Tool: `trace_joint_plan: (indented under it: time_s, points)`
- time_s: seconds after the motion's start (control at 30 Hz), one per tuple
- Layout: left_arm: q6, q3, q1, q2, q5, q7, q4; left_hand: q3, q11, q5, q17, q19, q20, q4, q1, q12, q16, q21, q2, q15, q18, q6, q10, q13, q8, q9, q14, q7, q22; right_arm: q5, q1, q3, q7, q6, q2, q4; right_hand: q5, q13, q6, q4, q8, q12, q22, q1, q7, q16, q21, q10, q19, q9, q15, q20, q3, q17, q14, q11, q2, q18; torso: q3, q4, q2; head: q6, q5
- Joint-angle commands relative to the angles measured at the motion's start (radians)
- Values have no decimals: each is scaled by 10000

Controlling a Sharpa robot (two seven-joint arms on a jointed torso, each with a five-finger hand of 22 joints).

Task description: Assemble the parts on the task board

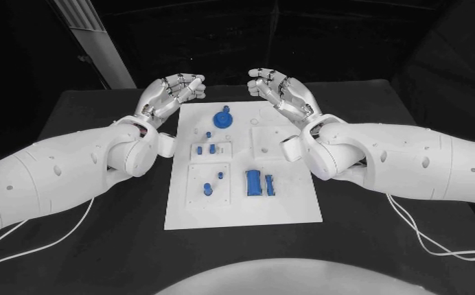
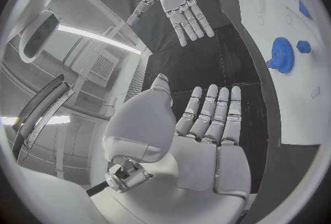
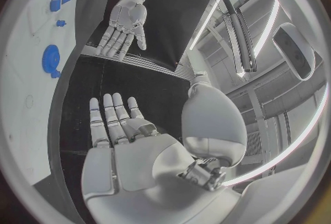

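The white task board (image 1: 297,202) lies in the middle of the black table. A blue gear (image 1: 224,118) sits near its far end, also visible as the blue gear (image 2: 281,55) and the blue gear (image 3: 50,60). Small blue pegs (image 1: 209,149) stand in a raised block, two blue pegs (image 1: 207,189) in a nearer block, and a blue rectangular part (image 1: 255,183) lies beside it. My left hand (image 1: 171,93) hovers at the board's far left corner, fingers spread, holding nothing. My right hand (image 1: 280,93) hovers at the far right corner, likewise spread and holding nothing. Both palms face each other.
A white raised block (image 1: 269,139) with holes sits on the board's right half. Black table surface (image 1: 376,113) surrounds the board. A pale slanted beam (image 1: 84,20) rises behind the table at the left. White cables (image 1: 425,240) trail from both arms.
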Motion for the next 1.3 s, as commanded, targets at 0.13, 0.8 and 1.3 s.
trace_joint_plan:
  time_s: [0.13,0.8,1.3]
  points:
    - [-427,6,-23,-16,385,2989,195,-52,41,-40,-83,-979,-2,0,4,166,148,-356,-53,33,-91,-252,-295,6,238,11,-639,1287,-932,387,11,7,869,22,270,-243,105,-235,-199,18,201,-33,-828,51,635,-7,-216,-222,-560,-43,-100,-218,-51,-209,-234,-81,-58,159,-13,32,13,629,247]
    - [-3647,1696,-1405,-691,954,-1141,2079,1463,-1642,-1631,-771,-3238,-1947,-1876,-7999,-3925,-5443,-1136,-1070,-1541,-1158,-3338,-3237,-656,-2820,-692,-2613,-864,-5064,2482,-1207,1343,-828,-2178,196,-390,-675,-6661,-2118,-3010,-3482,-3459,-5769,-8747,-1384,-4082,-607,-3240,-2613,-5180,-1813,-2356,1914,-5737,-2560,-2162,2216,-843,123,-396,-1371,1761,925]
    - [-4971,2347,-1931,-952,1258,-1579,2815,2204,-2491,-2478,-771,-4464,-2885,-2923,-9955,-4928,-6812,-1136,-1070,-2412,-1158,-4074,-3981,-656,-3566,-692,-2613,-1601,-6039,2534,-1234,1373,-855,-2228,194,-394,-675,-6661,-2118,-3010,-3482,-3459,-5769,-8747,-1384,-4082,-607,-3240,-2613,-5180,-1813,-2356,1914,-5737,-2560,-2162,2216,-843,135,-436,-1503,1881,995]
